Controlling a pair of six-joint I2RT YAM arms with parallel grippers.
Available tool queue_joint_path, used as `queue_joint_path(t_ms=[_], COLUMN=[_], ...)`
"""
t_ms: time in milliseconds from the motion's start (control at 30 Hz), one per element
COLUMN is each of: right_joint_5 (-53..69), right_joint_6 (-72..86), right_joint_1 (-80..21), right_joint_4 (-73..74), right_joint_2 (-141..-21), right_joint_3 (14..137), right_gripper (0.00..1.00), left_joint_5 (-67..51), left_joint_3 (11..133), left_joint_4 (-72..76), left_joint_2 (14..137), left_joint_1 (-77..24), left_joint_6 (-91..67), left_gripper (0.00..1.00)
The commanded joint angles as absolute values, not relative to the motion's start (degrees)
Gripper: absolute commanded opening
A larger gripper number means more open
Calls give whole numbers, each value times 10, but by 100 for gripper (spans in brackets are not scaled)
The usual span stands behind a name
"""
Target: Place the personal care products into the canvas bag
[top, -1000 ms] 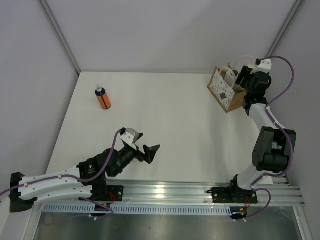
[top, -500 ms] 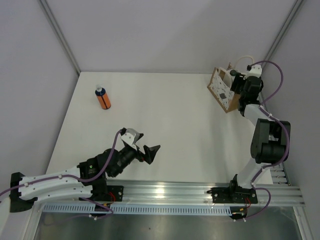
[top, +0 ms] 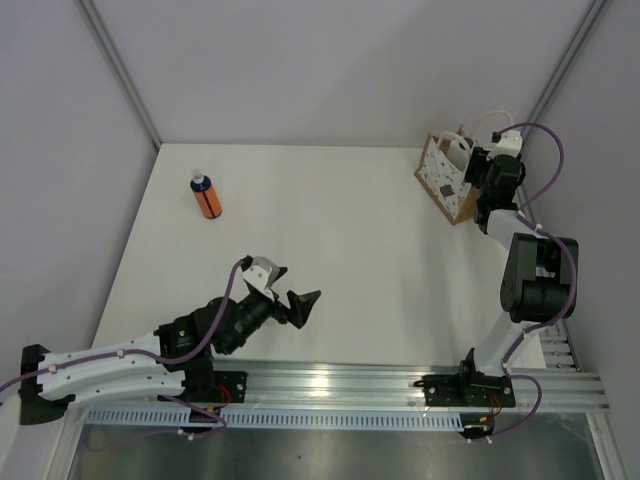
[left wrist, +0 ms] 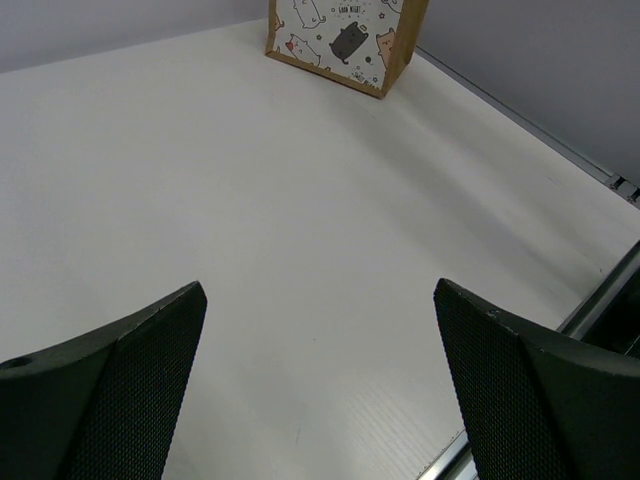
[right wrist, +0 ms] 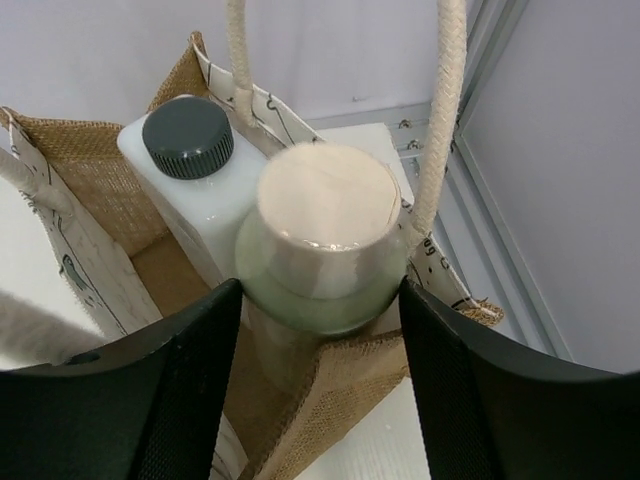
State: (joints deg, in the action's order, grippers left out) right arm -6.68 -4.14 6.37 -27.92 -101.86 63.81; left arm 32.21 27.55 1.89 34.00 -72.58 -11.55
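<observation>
The canvas bag (top: 442, 186) stands at the table's far right, its white printed side facing left. My right gripper (top: 480, 168) is over its mouth. In the right wrist view a cream bottle (right wrist: 320, 230) with a pale cap stands upright inside the bag (right wrist: 95, 165). My right gripper (right wrist: 320, 292) is not yet shut on it, one finger on either side of it. The orange bottle (top: 206, 197) with a blue-white cap stands alone at the far left. My left gripper (top: 291, 292) hovers open and empty near the front; its view shows the bag (left wrist: 345, 40) far off.
A white bottle with a dark grey cap (right wrist: 187, 138) sits in the bag beside the cream one. The white rope handles (right wrist: 446, 120) rise on either side of the cream cap. The table's right edge and metal rail (right wrist: 470, 190) run just beyond the bag.
The right arm has folded in and its gripper has shifted slightly left over the bag, with the jaws a touch narrower. The left arm and orange bottle have not moved.
</observation>
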Motion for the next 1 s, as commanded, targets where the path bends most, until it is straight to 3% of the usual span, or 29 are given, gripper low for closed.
queue_joint_path(t_ms=[0, 167, 400, 600, 733, 967], right_joint_5=[-76, -76, -73, -84, -59, 64], right_joint_6=[-49, -41, -20, 77, 113, 114], right_joint_1=[64, 63, 62, 62, 45, -66], right_joint_4=[-382, -376, -354, -194, -70, 47], right_joint_2=[-1012, -1013, -980, -868, -786, -684], right_joint_3=[665, 665, 664, 706, 722, 690], right_gripper=[58, 64, 65, 66, 72, 77], left_joint_5=[314, 316, 319, 334, 346, 397], left_joint_3=[301, 300, 298, 299, 298, 286], left_joint_4=[24, 25, 25, 25, 23, 20], left_joint_2=[339, 337, 339, 340, 325, 285], left_joint_1=[-729, -729, -729, -729, -729, -729], left_joint_6=[-123, -123, -121, -116, -113, -116], left_gripper=[99, 99, 99, 99, 99, 99])
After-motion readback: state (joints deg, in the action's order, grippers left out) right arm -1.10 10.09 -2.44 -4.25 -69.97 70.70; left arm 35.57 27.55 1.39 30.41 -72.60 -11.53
